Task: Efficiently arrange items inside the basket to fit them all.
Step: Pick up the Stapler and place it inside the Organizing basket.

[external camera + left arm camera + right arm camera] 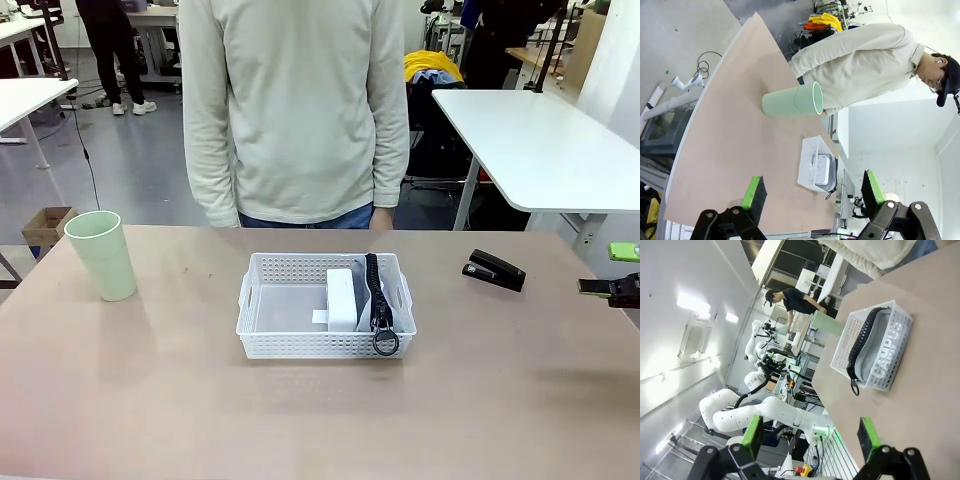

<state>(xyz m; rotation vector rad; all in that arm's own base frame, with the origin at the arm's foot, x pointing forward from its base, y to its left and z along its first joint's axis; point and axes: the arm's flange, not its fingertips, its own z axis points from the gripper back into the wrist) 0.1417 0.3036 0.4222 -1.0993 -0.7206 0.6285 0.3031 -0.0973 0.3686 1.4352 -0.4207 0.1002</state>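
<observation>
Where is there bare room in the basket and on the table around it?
Free: the left half of the basket, between its left wall and the white box; the table between cup and basket, and between basket and stapler; the near strip before the basket. Crowded: the basket's right half, box and pouch packed together.

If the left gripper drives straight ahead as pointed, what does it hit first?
Most likely the pale green cup, nearest ahead of the open left gripper; the white basket sits farther on. Depth is hard to judge.
</observation>
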